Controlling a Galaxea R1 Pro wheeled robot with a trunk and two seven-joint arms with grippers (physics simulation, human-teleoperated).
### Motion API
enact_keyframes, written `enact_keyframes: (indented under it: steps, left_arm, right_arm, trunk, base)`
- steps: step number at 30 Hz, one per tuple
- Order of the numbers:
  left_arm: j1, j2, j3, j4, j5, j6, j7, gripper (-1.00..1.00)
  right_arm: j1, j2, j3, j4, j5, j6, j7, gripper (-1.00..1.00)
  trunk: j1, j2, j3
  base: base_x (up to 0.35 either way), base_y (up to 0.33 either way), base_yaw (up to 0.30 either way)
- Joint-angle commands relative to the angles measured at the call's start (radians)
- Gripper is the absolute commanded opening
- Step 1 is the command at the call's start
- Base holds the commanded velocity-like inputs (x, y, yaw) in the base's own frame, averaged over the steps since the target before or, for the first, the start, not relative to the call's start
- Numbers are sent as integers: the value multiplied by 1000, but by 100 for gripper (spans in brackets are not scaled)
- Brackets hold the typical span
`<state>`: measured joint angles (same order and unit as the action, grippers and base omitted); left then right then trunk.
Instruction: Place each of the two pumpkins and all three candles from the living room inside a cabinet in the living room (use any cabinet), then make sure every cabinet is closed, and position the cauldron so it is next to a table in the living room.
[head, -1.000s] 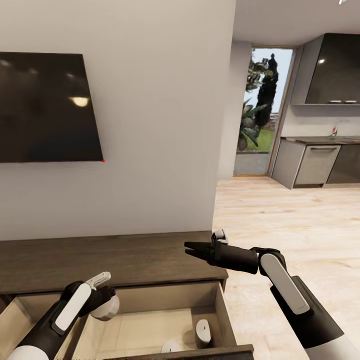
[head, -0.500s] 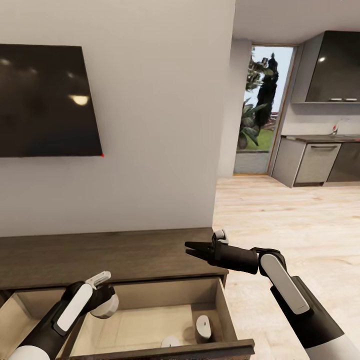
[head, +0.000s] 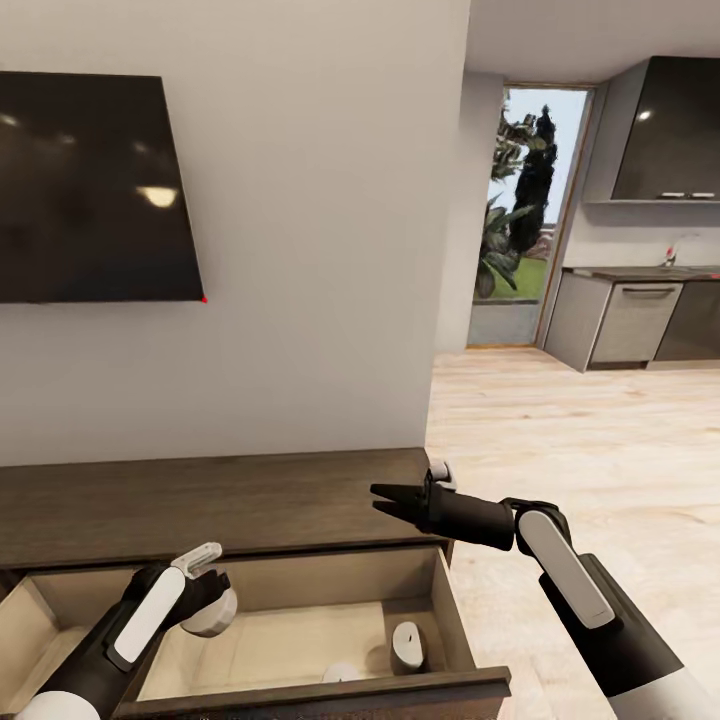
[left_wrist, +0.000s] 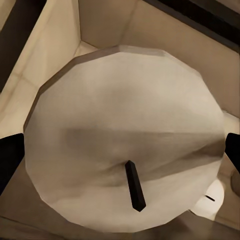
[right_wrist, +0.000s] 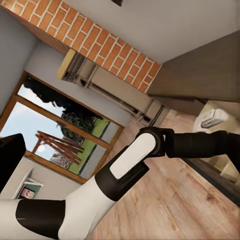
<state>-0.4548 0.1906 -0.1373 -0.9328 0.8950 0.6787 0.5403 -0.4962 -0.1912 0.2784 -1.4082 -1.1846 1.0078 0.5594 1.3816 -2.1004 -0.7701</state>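
1. Cabinet: dark-brown wood, visible grain, matt slab top; open drawer lined in pale, smooth beige board.
2. Candle, held in the left gripper: waxy, dull beige, faceted smooth top with a thin black wick.
3. Two candles in the drawer: pale, matt, wax-like.
4. Arms: glossy white shells on matt black casing, plastic in look.
5. Television: glossy black screen, light reflections.
6. Floor: light wood planks, faint sheen.
7. Wall: smooth, matt, off-white.
8. Brick band: rough, red-orange.
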Motion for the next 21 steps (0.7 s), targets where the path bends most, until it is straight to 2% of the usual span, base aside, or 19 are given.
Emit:
enact_keyframes:
  steps: [1, 21]
  left_arm:
    - [-1, 1, -4, -1, 10, -1, 10, -100]
    - [-1, 1, -4, -6, 10, -1, 10, -100]
  right_arm:
    - [-1, -1, 1, 1, 4, 1, 7, 100]
    - [-2, 1, 1, 3, 5, -1, 5, 100]
  trunk:
    - [4, -8, -4]
    - [80, -148, -67]
  base:
    - [0, 0, 0]
    - [0, 0, 0]
